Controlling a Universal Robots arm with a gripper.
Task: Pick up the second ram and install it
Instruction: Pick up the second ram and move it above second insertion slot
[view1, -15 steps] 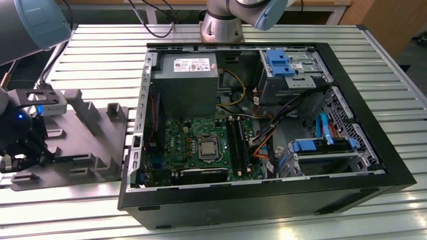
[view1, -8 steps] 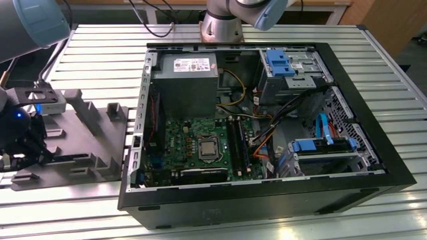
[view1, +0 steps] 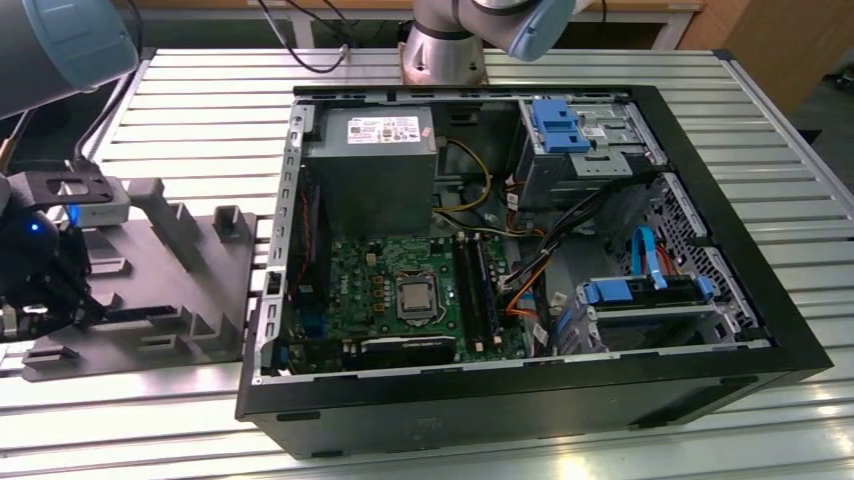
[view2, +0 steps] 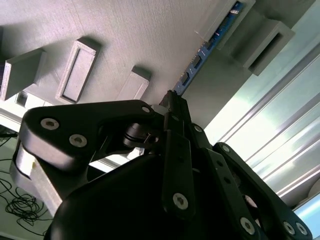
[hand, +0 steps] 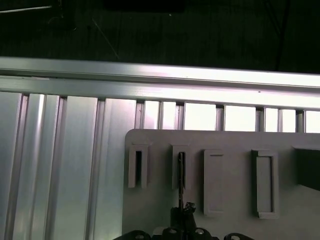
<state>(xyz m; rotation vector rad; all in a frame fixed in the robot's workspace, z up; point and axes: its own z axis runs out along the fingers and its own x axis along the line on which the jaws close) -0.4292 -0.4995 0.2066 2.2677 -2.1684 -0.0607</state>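
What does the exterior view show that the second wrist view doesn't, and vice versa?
Exterior view: the open computer case with its green motherboard, power supply and blue drive caddies.
Second wrist view: the second ram, standing on edge between raised blocks of the grey tray, its near end right at the gripper.
Both: that tray, the gripper over it, and the slatted metal table.
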